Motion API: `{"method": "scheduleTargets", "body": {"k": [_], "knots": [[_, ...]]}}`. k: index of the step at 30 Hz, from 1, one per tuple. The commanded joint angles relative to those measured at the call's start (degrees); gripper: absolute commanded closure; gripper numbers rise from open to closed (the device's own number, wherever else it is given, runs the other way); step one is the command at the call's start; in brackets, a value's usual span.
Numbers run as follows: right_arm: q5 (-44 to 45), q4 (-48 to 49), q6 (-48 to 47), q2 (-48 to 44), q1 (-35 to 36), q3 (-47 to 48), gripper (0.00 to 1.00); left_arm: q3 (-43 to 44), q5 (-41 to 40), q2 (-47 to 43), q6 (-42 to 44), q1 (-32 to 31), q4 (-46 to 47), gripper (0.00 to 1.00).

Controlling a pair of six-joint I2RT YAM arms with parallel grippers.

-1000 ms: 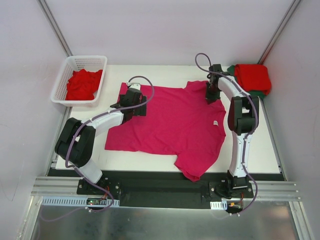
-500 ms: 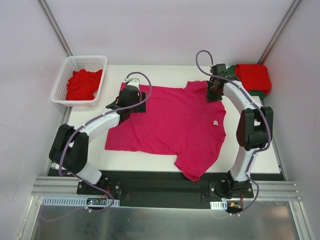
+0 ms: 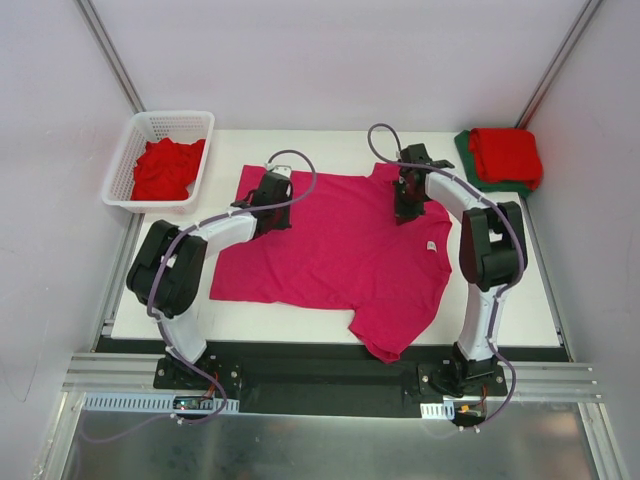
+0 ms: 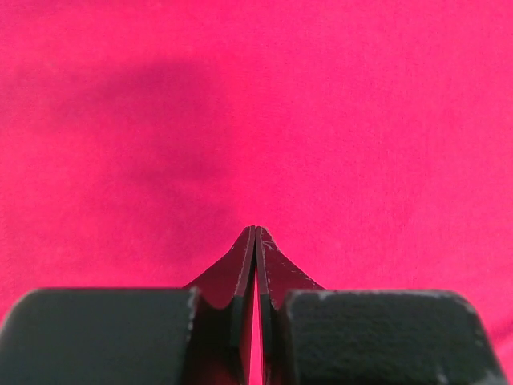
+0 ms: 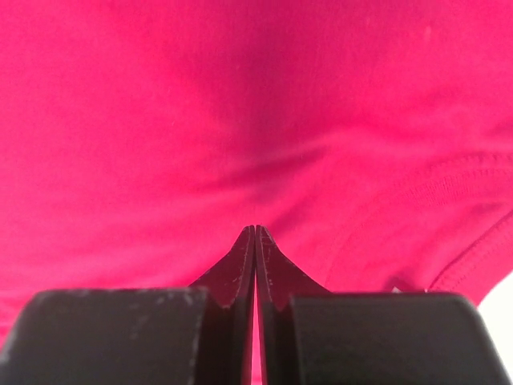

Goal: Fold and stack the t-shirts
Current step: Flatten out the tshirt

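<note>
Left gripper (image 4: 255,233) and right gripper (image 5: 255,231), both closed, over pink t-shirt (image 3: 340,250).

The pink shirt (image 3: 340,250) is plain magenta with a small white label (image 3: 430,245). The basket (image 3: 172,118) is white lattice; the crumpled shirt (image 3: 165,168) in it is red. The folded shirt (image 3: 505,152) is red, on a dark green shirt (image 3: 464,148). The counter (image 3: 520,290) is white. The left tool (image 4: 255,234) and right tool (image 5: 255,233) are black.
</note>
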Motion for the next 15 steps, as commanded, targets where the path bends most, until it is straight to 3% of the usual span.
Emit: {"method": "scheduleTargets", "body": {"k": [1, 15], "knots": [[-0.5, -2.7, -0.6, 2.9, 0.0, 4.8, 0.98, 3.8, 2.1, 2.4, -1.0, 1.1, -1.9, 1.0], [1.1, -11.7, -2.8, 12.2, -0.5, 17.5, 0.98, 16.3, 9.4, 13.3, -1.5, 6.9, -10.3, 1.0]]}}
